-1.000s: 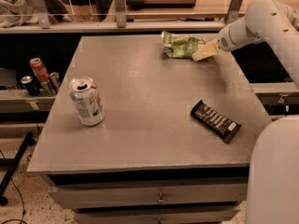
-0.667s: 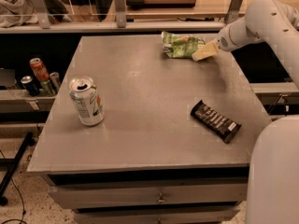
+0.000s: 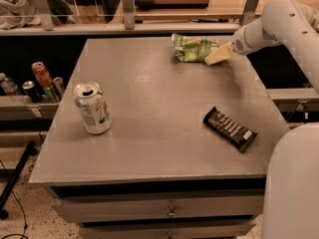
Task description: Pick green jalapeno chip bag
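The green jalapeno chip bag [image 3: 192, 48] is a crinkled light-green bag lying at the far edge of the grey table [image 3: 149, 133], right of centre. My gripper [image 3: 217, 57] reaches in from the right on the white arm [image 3: 279, 19] and sits at the bag's right end, touching or just beside it. The bag rests on the table.
A silver-white soda can [image 3: 92, 107] stands upright at the table's left. A dark brown candy bar [image 3: 230, 129] lies at the right front. Several cans [image 3: 35, 81] sit on a lower shelf to the left. A rail and posts run behind the table.
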`<state>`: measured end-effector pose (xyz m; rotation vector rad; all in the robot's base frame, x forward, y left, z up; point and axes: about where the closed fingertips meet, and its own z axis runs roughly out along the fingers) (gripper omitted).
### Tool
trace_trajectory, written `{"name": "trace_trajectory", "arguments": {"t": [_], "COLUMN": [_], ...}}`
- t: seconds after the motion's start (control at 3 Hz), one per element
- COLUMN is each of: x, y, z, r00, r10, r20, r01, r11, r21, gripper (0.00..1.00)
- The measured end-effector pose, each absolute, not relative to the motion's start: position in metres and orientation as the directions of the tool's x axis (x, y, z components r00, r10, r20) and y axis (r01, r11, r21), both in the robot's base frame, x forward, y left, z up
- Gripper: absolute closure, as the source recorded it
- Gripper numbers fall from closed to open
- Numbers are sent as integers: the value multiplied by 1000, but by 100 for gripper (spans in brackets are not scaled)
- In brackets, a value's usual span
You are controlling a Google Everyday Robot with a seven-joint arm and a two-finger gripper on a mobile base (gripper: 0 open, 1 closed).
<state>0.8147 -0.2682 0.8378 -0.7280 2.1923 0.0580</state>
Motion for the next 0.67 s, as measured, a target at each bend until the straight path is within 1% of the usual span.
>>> {"name": "trace_trajectory", "arguments": {"t": [0.67], "x": [815], "y": [-268], "z": [839], "r00": [-508], "r10": [-482], "r20": [-714], "r01": [-519], "r11": [833], "r21": [-193], "gripper": [100]}}
